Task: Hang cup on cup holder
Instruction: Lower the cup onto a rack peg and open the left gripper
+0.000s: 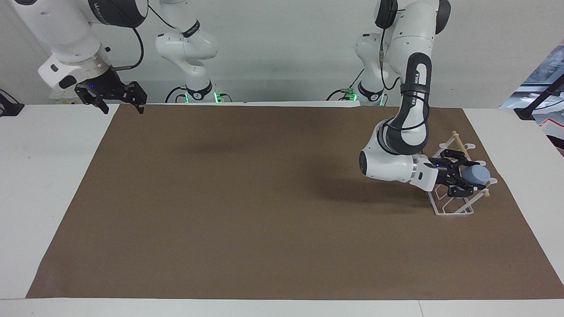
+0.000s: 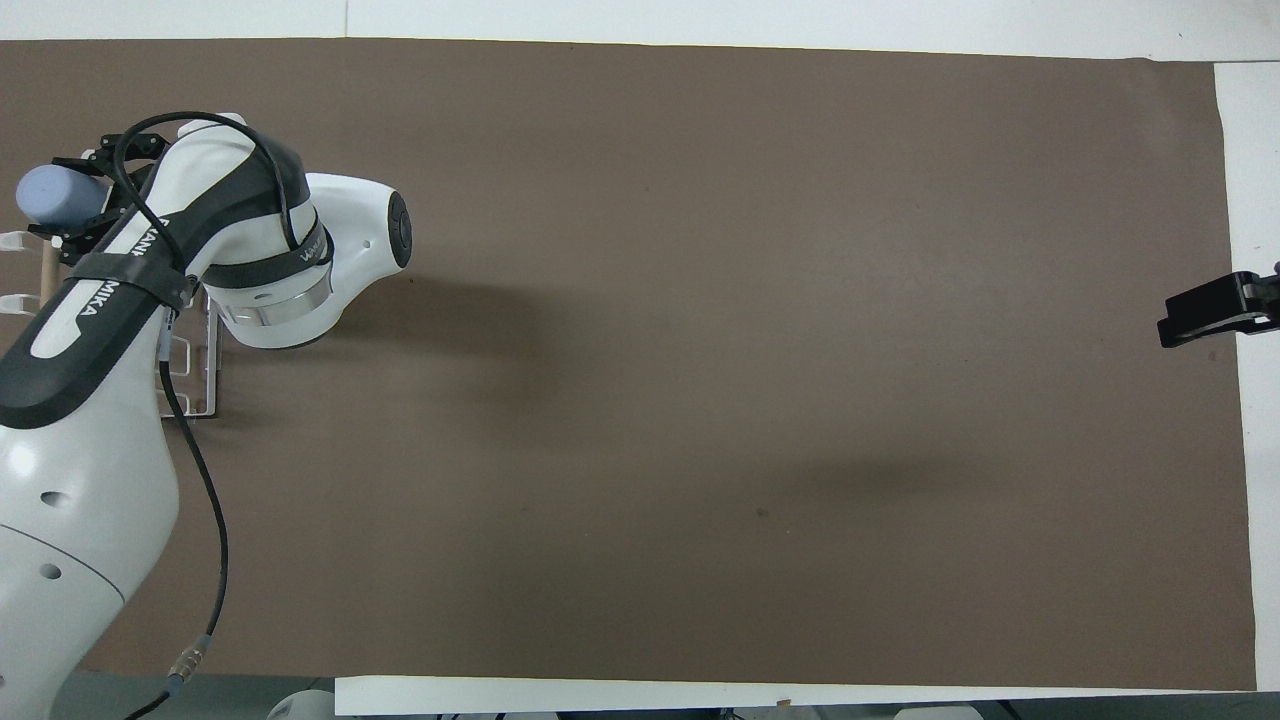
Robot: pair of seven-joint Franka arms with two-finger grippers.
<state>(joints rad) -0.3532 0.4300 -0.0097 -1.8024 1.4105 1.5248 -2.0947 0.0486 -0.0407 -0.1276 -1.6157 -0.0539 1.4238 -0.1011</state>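
The light-blue cup [image 1: 478, 175] lies on its side between the fingers of my left gripper [image 1: 468, 173], which is shut on it. The cup is held just over the prongs of the white wire cup holder [image 1: 442, 210], beside its wooden dowel [image 1: 458, 140], at the left arm's end of the mat. Whether the cup touches a prong cannot be told. In the overhead view the cup [image 2: 52, 193] sticks out of the left gripper [image 2: 75, 195] over the cup holder [image 2: 196, 385], plainly in sight. My right gripper [image 1: 123, 109] is open and empty, waiting in the air.
A brown mat [image 1: 264, 211] covers most of the white table [image 1: 48, 176]. The right gripper [image 2: 1205, 315] hangs over the mat's edge at the right arm's end. Cables and boxes lie off the table's ends.
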